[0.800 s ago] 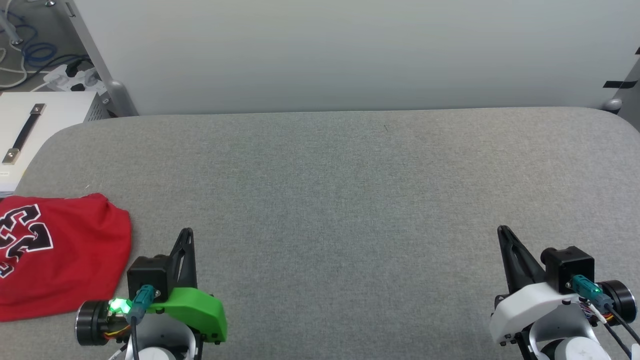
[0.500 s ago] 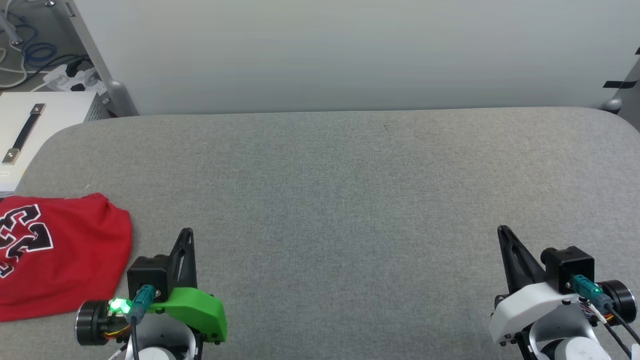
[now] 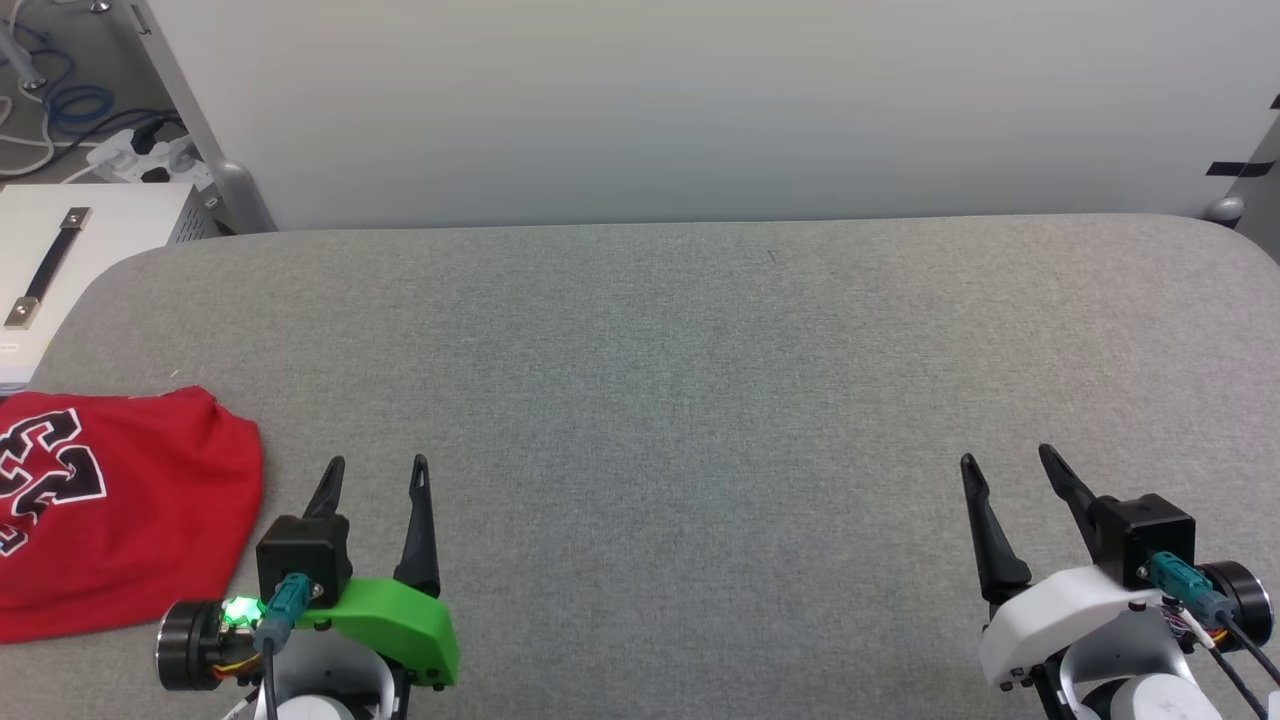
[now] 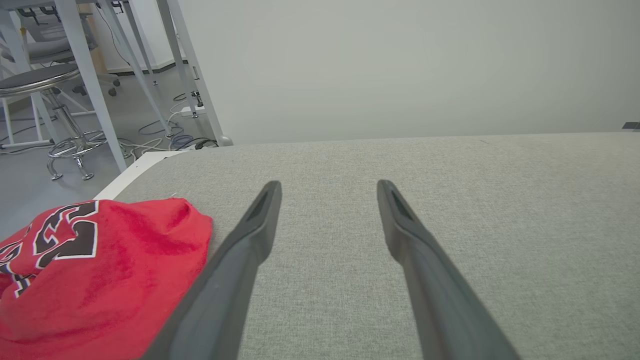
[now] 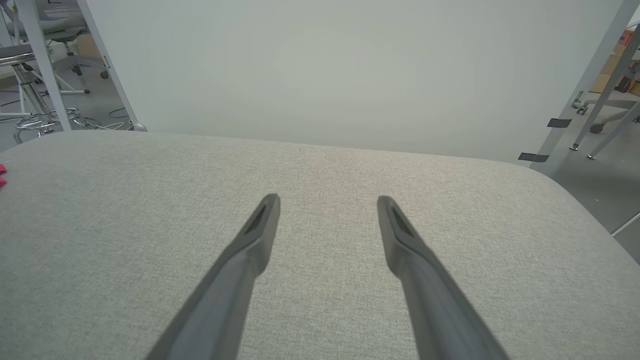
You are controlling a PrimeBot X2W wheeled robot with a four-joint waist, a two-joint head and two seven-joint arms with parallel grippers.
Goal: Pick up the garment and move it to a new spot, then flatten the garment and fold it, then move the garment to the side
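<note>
The garment (image 3: pixel 120 510) lies bunched at the left edge of the grey table (image 3: pixel 680 380), red with black-and-white block print facing up; part of it runs off the head view's left side. In the left wrist view the garment (image 4: pixel 95 270) sits left of my fingers. My left gripper (image 3: pixel 376 466) stands open just right of the garment, apart from it, with nothing between its fingers. My right gripper (image 3: pixel 1005 456) is open over bare table at the lower right. In the right wrist view a sliver of red garment (image 5: pixel 2 176) shows at the far left edge.
A white case with a black handle (image 3: pixel 60 262) stands beside the table's far left corner, with cables and a power strip (image 3: pixel 140 150) on the floor behind. A pale wall panel (image 3: pixel 700 110) rises along the table's far edge. A stool (image 4: pixel 55 110) and frame legs stand left.
Both grippers have opened: each showed its fingers together before, and now the two fingers stand apart. The garment has not moved.
</note>
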